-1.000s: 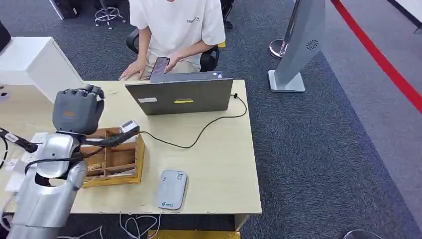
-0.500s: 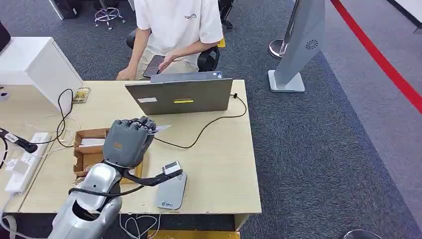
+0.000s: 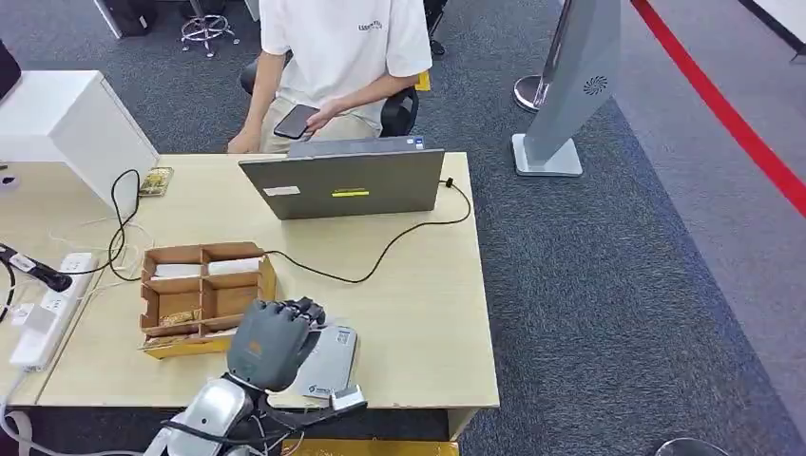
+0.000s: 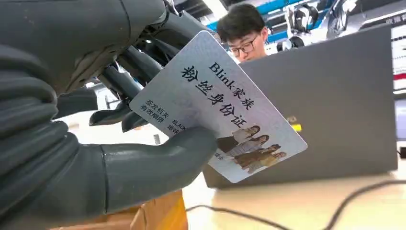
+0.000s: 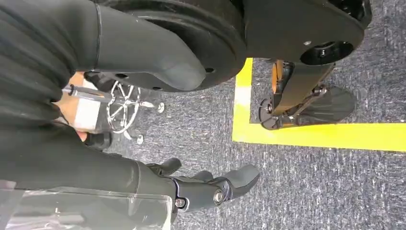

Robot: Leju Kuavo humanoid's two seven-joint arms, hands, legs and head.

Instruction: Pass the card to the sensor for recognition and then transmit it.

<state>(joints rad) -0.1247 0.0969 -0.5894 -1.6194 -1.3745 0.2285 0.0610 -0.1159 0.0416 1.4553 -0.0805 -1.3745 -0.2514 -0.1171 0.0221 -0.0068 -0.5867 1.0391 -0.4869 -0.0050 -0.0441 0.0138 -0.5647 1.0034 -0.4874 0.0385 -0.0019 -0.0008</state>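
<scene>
Left hand (image 3: 274,342) hovers over the near edge of the tabletop (image 3: 418,313), directly above the grey sensor (image 3: 328,366), hiding the sensor's left part. In the left wrist view the hand (image 4: 95,120) pinches the card (image 4: 218,108) between thumb and dark fingers (image 4: 124,81) — the card is tilted, its printed face with text and a small group photo toward the camera.

Largest on the tabletop is the laptop (image 3: 344,180), standing open at the far edge with its lid's back facing the robot; a black cable (image 3: 380,256) runs from its right side across the wood toward the cardboard box (image 3: 201,296). The box, split into compartments, sits just left of the hand, near but apart. A power strip (image 3: 43,313) lies at the left edge with cords around it.

Behind the laptop sits a person (image 3: 337,57) in a white shirt, holding a phone (image 3: 297,121).

Right hand (image 5: 210,187) hangs over the carpet, fingers loosely spread, holding nothing.
</scene>
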